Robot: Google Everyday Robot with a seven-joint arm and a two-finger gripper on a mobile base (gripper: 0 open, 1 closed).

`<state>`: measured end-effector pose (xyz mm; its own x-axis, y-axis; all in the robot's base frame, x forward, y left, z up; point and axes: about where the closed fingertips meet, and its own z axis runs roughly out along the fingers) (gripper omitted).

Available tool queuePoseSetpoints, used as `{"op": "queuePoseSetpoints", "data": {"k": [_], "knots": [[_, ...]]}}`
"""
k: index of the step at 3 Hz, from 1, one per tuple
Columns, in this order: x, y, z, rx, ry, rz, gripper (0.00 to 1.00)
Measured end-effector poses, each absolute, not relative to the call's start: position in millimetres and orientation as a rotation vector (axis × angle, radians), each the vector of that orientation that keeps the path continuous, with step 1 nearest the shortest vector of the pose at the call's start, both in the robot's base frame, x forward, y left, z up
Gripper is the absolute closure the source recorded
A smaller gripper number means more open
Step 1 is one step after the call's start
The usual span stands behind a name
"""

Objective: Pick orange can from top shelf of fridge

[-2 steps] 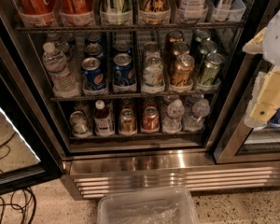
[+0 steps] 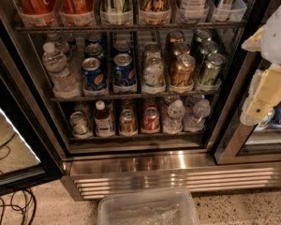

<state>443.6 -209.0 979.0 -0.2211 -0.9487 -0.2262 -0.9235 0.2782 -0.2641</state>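
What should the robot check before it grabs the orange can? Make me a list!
1. Fridge door open: ok, the racks show with no glass in front.
2. Orange can found: ok, it stands upright in a clear tray on the top shelf.
3. Room around the can: not ok, other cans stand close on both sides.
4. Gripper lined up with the can: not ok, it is far off to the right and lower than the top shelf.
5. Gripper empty: ok, it is wide open.
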Motion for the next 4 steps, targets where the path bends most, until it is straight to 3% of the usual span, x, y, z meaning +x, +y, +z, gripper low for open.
{"op": "queuePoseSetpoints", "data": {"k": [4], "knots": [[459.2,-136.9,1005.3,-1.586,1.797,0.002,0.00]]}}
